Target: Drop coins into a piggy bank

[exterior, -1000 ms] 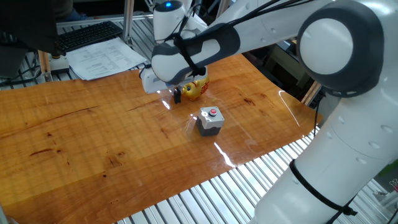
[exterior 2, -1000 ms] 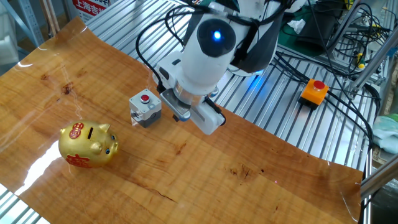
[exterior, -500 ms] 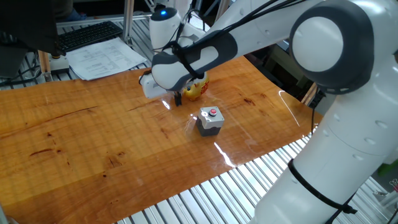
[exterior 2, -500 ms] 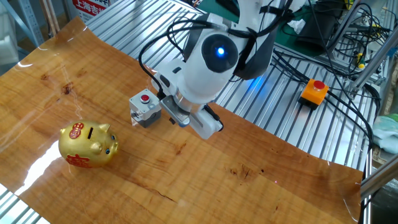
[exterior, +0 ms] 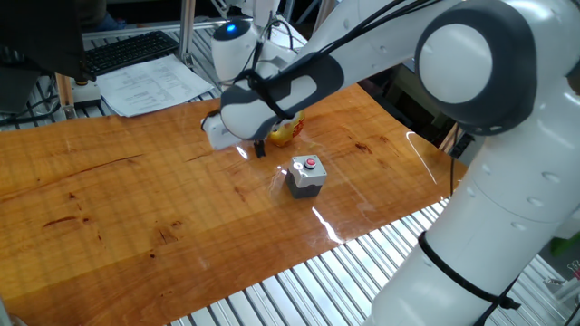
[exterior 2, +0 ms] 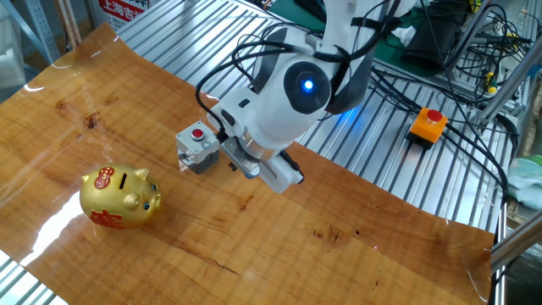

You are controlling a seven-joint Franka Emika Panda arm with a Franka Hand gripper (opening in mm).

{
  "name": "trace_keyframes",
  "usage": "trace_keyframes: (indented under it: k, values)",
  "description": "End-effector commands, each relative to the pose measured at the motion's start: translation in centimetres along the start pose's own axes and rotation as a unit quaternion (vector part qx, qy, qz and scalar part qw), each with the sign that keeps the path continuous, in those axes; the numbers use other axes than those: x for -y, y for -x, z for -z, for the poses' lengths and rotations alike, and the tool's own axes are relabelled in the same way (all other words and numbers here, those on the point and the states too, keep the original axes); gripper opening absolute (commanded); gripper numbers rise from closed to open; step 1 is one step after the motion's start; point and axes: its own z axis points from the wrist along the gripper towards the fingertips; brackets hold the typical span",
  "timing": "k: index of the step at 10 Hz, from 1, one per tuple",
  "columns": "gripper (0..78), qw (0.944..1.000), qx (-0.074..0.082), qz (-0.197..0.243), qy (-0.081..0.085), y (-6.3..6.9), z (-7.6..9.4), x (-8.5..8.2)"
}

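The golden piggy bank [exterior 2: 118, 196] with red markings stands on the wooden table, its top slot showing. In one fixed view, only its yellow flank [exterior: 284, 134] shows behind the arm. My gripper [exterior: 259, 147] hangs low over the table beside the grey button box. Only a dark fingertip [exterior: 259, 148] shows under the white hand. In the other fixed view, a dark fingertip shows beside the hand [exterior 2: 258, 161]. No coin is visible in any view.
A grey box with a red button [exterior: 306, 176] stands on the table right of the gripper; it also shows in the other fixed view [exterior 2: 196, 147]. Papers [exterior: 154, 86] and a keyboard [exterior: 131, 50] lie beyond the far edge. An orange button box [exterior 2: 428, 124] and cables lie on the metal slats.
The wrist has tilted, and the hand has shifted slightly lower and towards the piggy bank side. The piggy bank and the grey box have not moved.
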Motion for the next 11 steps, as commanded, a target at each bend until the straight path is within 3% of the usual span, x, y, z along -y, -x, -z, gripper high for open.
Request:
trace_keyframes:
  k: [1, 8, 11]
  values:
    - [0.0, 1.0000, 0.005, 0.007, -0.005, 0.3, -1.4, 0.7]
    - [0.0, 0.9992, 0.006, 0.011, -0.039, 0.5, -3.8, 1.4]
    - [0.0, 0.9988, 0.005, 0.011, -0.047, 0.3, -4.3, 1.6]
